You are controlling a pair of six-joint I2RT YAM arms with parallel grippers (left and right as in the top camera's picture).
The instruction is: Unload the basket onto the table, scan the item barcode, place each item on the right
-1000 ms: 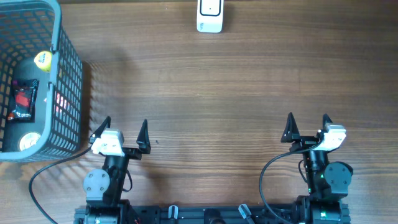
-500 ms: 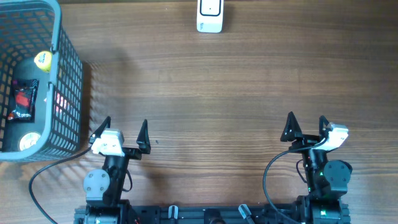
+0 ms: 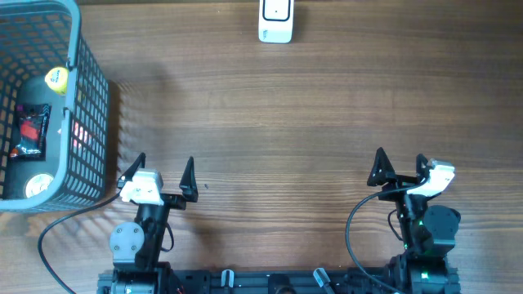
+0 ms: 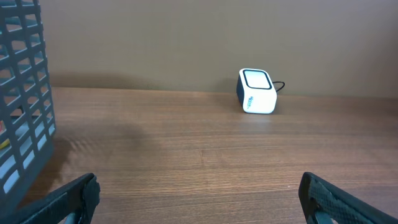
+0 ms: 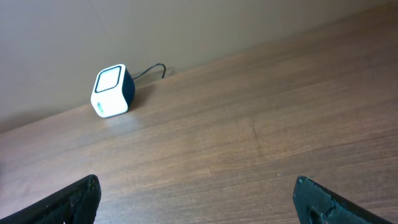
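wooden table (image 3: 286, 122), white scanner (image 3: 275, 20), grey mesh basket (image 3: 91, 131)

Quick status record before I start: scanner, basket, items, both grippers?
scanner: white, at the far edge of the table, near the middle
basket: far left, holds a dark packet and other items
left gripper: open, empty, beside the basket
right gripper: open, empty
item at scanner: none yet
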